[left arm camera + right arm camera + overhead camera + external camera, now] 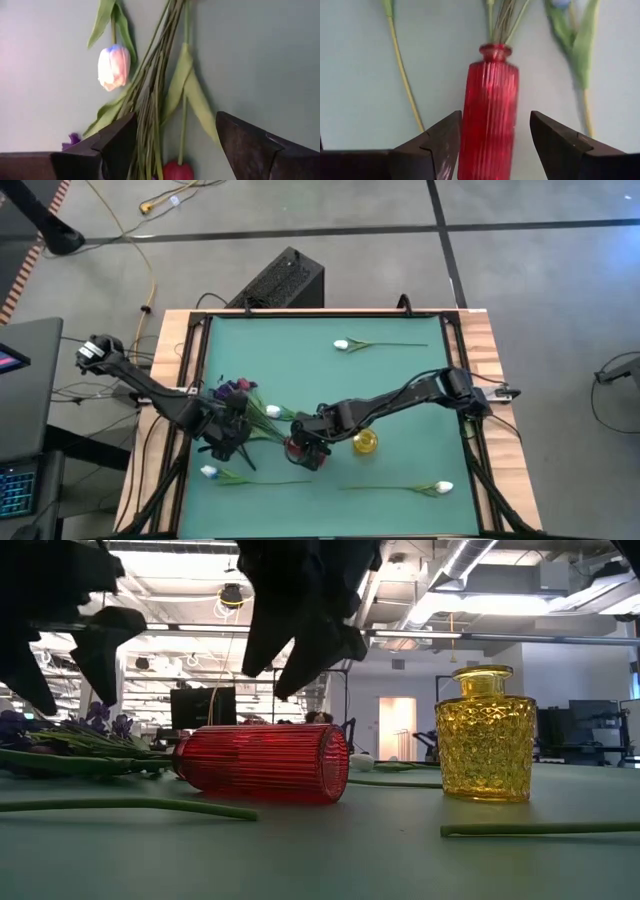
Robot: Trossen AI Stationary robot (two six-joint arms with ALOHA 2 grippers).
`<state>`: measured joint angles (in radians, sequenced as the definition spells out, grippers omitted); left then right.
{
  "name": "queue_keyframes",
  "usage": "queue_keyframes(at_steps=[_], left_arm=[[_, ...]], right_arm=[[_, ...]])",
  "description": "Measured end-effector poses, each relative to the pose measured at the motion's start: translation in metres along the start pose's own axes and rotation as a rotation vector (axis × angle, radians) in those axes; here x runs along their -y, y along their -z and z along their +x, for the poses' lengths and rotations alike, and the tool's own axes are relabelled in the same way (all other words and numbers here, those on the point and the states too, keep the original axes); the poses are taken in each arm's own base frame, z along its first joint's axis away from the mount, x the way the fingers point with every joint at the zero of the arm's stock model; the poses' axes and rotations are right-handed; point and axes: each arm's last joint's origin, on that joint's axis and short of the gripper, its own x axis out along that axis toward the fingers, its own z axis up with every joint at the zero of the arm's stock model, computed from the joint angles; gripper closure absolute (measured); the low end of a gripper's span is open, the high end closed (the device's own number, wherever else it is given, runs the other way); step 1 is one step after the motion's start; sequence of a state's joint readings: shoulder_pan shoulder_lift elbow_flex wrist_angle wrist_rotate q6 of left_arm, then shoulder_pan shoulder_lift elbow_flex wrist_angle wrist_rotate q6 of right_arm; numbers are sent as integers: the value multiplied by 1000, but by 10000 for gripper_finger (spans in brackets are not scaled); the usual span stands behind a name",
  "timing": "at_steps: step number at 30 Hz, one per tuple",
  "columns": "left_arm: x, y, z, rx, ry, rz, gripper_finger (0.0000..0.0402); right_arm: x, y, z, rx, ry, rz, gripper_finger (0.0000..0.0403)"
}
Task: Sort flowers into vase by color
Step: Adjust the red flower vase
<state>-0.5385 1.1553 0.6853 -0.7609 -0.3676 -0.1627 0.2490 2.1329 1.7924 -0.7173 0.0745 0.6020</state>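
A red ribbed vase (300, 448) lies on its side on the green table. A bundle of green stems (150, 100) sticks into its mouth (495, 50), and the purple blooms (232, 390) lie on the table. My right gripper (495, 145) hangs open above the vase (262, 762), a finger to either side, clear of it. My left gripper (175, 145) stands open over the stem bundle, fingers on both sides. A white bud (114, 67) lies beside the stems. A yellow vase (485, 735) stands upright to the right.
Single white flowers lie at the far middle (342, 345), near left (210, 472) and near right (443, 488) of the table. Two loose stems (130, 806) (540, 829) lie in front of the vases. A black box (280, 280) sits beyond the far edge.
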Motion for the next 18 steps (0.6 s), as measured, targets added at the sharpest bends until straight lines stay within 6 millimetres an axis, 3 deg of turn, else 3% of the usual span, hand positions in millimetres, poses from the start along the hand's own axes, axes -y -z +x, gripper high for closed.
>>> queue_keyframes(at_steps=[10, 18], left_arm=[[11, -7, -7, 127, -14, 85, 143], [12, -14, -8, 193, -15, 136, 143]], right_arm=[[-7, 3, 0, 9, -16, 19, 142], [-10, 8, 12, -2, -10, 23, 142]])
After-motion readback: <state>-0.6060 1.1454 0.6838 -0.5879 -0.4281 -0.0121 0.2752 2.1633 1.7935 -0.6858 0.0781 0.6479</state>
